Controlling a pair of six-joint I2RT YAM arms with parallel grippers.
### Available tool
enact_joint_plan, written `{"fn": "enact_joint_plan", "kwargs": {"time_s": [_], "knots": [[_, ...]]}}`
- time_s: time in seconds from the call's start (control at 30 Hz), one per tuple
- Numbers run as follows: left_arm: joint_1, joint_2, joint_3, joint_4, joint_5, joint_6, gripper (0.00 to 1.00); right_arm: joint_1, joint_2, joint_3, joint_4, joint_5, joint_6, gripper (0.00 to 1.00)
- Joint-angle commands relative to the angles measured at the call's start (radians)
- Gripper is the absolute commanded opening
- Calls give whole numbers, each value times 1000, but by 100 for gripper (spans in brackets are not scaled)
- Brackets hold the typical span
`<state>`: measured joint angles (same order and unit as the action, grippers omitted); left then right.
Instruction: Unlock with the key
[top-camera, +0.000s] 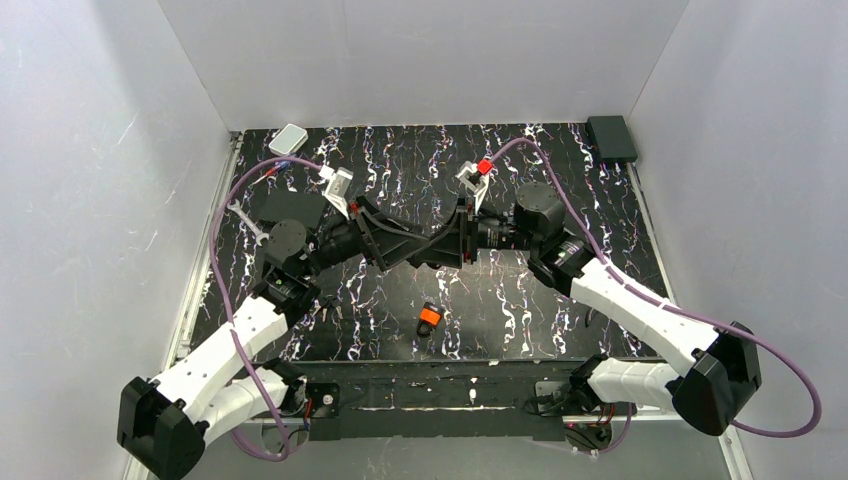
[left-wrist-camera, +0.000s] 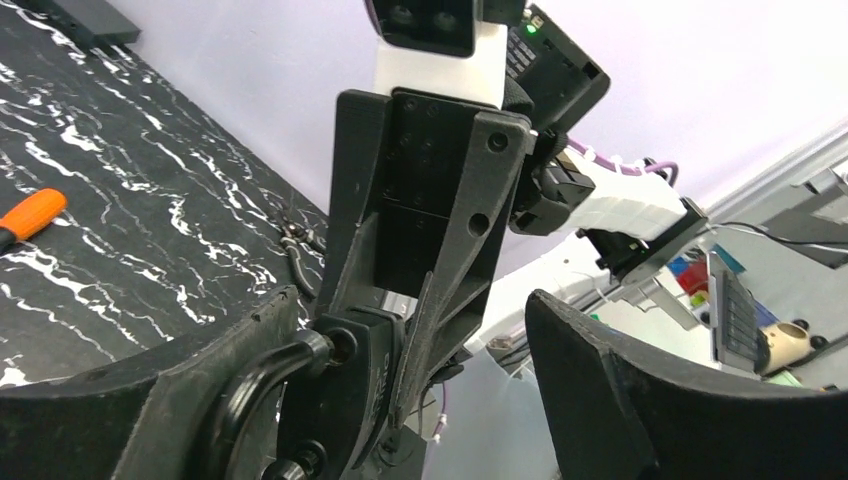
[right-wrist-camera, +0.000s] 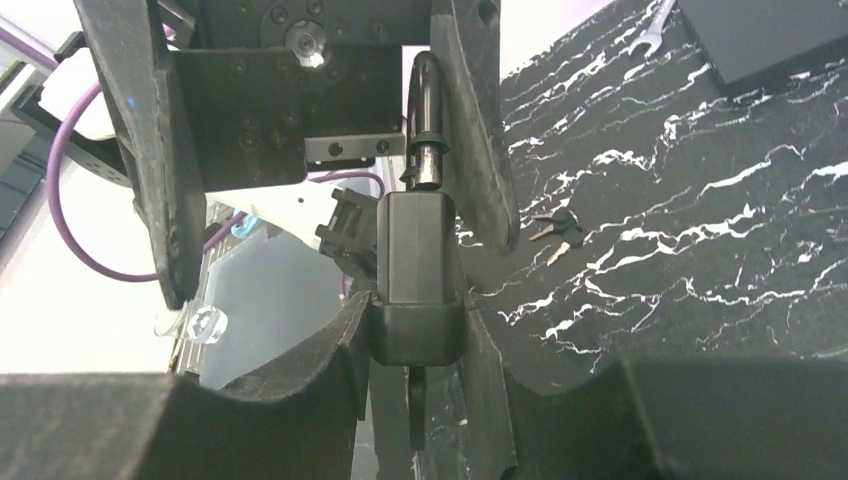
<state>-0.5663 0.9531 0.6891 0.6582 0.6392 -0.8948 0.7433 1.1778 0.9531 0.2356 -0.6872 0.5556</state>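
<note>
Losing the lock (right-wrist-camera: 415, 265) looks the nearest risk. The right claw (right-wrist-camera: 415, 322) pinches its black body at mid-frame of the right wrist view. The left claw (left-wrist-camera: 410, 310) stands spread wide, its fingers either side of the lock, with the shackle (right-wrist-camera: 425, 110) lying against one finger (right-wrist-camera: 475, 130). If the left claw pulls away crookedly, I judge that finger could catch the shackle and twist the lock in its single grip, or drag it out.

The key (right-wrist-camera: 558, 235) lies flat on the table (right-wrist-camera: 700, 250), right of centre in that view, well apart from both claws. It is tiny and seems paired with a second key, and its dark head blends with the marbled black top. A pinch could skid it away or lift both. The keyhole is hidden, so I cannot tell whether the right claw's fingers cover it; if they do, the blade would have no way in. An orange padlock (top-camera: 429, 318) at lower centre of the top view could be mistaken for the target.

No brand, label or writing can be read on lock, key or claws.
</note>
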Motion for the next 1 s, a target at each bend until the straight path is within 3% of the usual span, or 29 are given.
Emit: {"fn": "enact_joint_plan", "kwargs": {"time_s": [0.0, 0.13, 0.3, 0.5, 0.6, 0.73, 0.97], "knots": [[-3, -43, 18, -88, -67, 52, 82, 1, -56, 20, -8, 36, -57, 1], [-3, 3, 44, -119, -79, 34, 78, 4, -57, 17, -6, 37, -58, 1], [-3, 33, 62, -165, -118, 29, 64, 8, -56, 17, -6, 48, -67, 1], [-3, 27, 69, -298, -288, -12, 44, 17, -62, 14, -39, 65, -109, 1], [-5, 50, 98, -443, -367, -46, 41, 23, -63, 15, -70, 93, -146, 1], [-6, 69, 112, -520, -409, -105, 37, 35, -53, 18, -77, 109, -179, 1], [-6, 90, 172, -724, -516, -155, 42, 49, -44, 21, -102, 135, -220, 1]]}}
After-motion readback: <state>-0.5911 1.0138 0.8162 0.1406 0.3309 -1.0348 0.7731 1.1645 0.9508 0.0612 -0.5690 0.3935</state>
